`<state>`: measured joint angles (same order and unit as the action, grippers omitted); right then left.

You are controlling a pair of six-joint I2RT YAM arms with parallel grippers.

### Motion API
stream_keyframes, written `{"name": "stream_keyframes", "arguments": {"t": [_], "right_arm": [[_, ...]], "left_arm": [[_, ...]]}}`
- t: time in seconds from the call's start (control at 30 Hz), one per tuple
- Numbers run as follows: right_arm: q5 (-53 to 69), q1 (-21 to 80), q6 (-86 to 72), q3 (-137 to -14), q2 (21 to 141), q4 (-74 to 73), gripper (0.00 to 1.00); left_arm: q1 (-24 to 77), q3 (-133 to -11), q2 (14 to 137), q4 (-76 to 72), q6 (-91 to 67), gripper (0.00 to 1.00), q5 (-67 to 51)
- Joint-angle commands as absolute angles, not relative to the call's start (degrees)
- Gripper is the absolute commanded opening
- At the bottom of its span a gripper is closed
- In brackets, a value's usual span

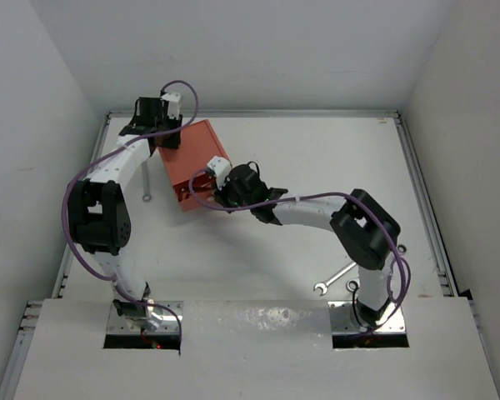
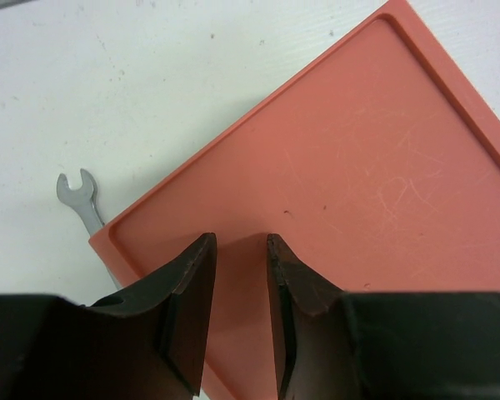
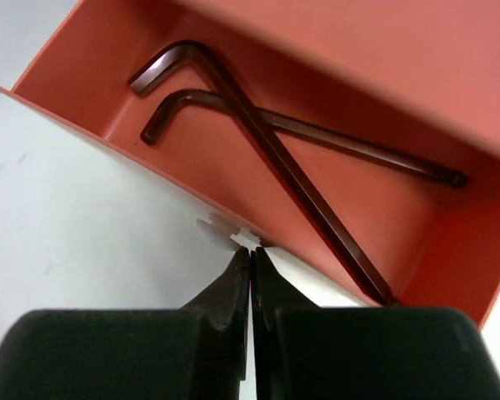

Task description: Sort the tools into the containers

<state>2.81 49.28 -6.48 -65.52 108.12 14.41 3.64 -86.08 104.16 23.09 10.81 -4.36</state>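
The white knob [image 3: 219, 232] of the open orange-red drawer [image 3: 200, 175] is being touched by the right gripper [image 3: 250, 252], its jaws pressed together. The left gripper [image 2: 240, 250] is being held over the box top [image 2: 358, 183], jaws slightly apart and holding nothing. The drawer is best moved straight and slowly. Two hex keys [image 3: 317, 208] are lying inside it. At least two wrenches [image 1: 333, 279] are showing on the surface [image 1: 317, 158].

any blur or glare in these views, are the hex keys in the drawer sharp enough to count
right wrist: both hex keys are sharp and countable, but the box lid above them is out of focus; left wrist: the lid's scratches and the wrench look crisp; top external: glare washes the metal strip at the near edge, shadows are soft.
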Motion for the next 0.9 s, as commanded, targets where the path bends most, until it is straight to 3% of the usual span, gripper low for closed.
{"name": "stream_keyframes", "arguments": {"t": [0.0,0.33,0.53,0.67,0.77,0.8,0.87], "right_arm": [[-4.0,49.2,-6.8,-71.8,110.5,22.4,0.00],[-14.9,48.7,-11.9,-79.1,119.3,25.3,0.00],[-12.5,48.8,-16.0,-80.0,120.3,24.2,0.00],[-10.5,49.0,-19.4,-73.7,116.9,25.6,0.00],[-10.9,49.5,-21.1,-71.4,117.2,26.2,0.18],[-10.9,49.6,-21.7,-72.2,117.9,25.4,0.29],[-10.4,49.7,-24.2,-73.1,119.8,25.5,0.34]], "left_arm": [[3.0,-82.8,105.6,24.9,12.3,0.28,-5.8],[2.9,-78.3,105.8,22.9,13.0,0.28,-8.1],[2.9,-78.2,106.4,22.5,12.2,0.28,-9.4],[3.0,-78.9,106.7,22.6,12.1,0.28,-9.8],[2.9,-79.5,107.1,22.5,11.8,0.28,-10.0],[2.9,-79.6,107.3,22.5,11.7,0.28,-10.2],[2.9,-80.1,107.4,22.4,11.3,0.28,-10.5]]}}
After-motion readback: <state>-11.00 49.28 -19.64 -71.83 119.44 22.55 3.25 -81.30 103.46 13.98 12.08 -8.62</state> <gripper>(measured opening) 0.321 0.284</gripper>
